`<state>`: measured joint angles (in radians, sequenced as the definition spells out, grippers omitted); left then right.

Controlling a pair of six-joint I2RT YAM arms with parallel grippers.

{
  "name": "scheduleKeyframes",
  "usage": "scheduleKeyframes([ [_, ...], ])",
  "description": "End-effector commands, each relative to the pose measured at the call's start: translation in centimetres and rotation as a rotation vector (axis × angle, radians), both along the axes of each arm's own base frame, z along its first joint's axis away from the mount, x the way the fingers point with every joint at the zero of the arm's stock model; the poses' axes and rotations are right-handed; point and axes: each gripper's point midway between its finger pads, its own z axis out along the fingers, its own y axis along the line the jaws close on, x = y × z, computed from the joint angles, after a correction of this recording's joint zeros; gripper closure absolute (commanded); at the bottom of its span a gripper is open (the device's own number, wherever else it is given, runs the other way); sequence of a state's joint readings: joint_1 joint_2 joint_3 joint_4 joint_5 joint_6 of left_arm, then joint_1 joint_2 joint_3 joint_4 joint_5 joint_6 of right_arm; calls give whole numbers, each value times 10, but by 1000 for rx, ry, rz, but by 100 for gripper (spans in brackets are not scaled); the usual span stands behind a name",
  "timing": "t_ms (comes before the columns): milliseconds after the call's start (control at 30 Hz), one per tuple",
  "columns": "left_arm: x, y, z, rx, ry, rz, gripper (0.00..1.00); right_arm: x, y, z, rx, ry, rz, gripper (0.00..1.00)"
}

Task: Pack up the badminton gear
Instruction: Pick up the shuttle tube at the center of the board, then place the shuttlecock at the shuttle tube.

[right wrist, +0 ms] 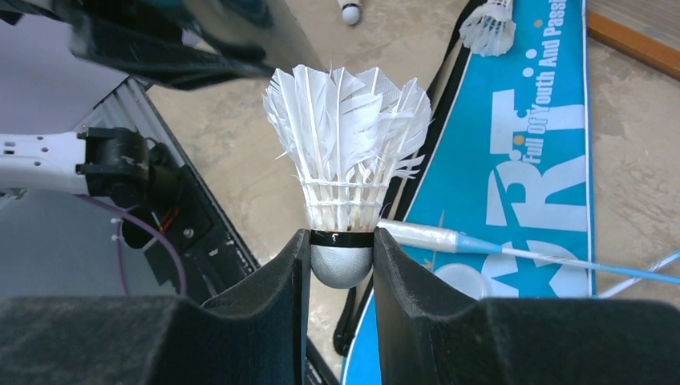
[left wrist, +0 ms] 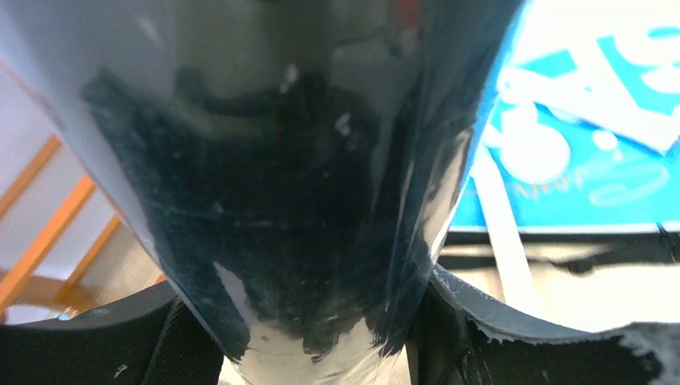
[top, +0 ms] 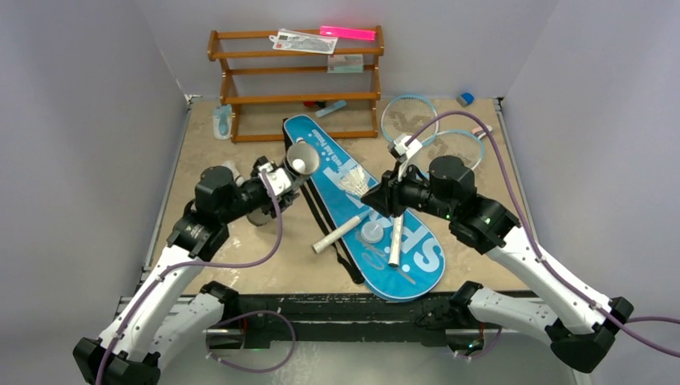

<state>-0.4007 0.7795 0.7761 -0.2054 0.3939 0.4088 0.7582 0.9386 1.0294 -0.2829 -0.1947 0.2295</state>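
Note:
My left gripper is shut on the long black tube, holding it tilted with its open mouth toward the right gripper. In the left wrist view the tube fills the frame between my fingers. My right gripper is shut on the cork of a white feather shuttlecock, feathers pointing at the tube's mouth. The blue "SPORT" bag lies flat in the middle. Two light-blue rackets lie across it, white handles toward me. Two more shuttlecocks lie farther off.
A brown wooden rack stands at the back with a pink strip and packets on top. A round clear lid sits on the bag. Small blue and pink bits lie at the back right.

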Motion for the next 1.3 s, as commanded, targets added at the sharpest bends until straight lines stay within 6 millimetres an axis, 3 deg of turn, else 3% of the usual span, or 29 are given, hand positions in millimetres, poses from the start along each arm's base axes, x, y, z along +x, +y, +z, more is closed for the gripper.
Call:
scheduleKeyframes([
  [0,-31,-18,-24,135,23,-231,60,-22,-10,7,-53,104,28,69],
  [167,-38,-20,-57,254,13,-288,61,-41,-29,9,-94,158,19,69],
  [300,-44,-23,-84,312,45,-306,61,-69,-33,14,-60,184,112,70],
  [467,-62,-34,-99,311,44,-433,64,-94,-34,21,-29,211,206,71],
  [633,-67,-37,-109,290,65,-451,66,-112,-32,28,-9,248,291,72],
  [1267,-86,-49,-104,230,54,-566,69,-102,-14,-9,-40,373,298,75],
])
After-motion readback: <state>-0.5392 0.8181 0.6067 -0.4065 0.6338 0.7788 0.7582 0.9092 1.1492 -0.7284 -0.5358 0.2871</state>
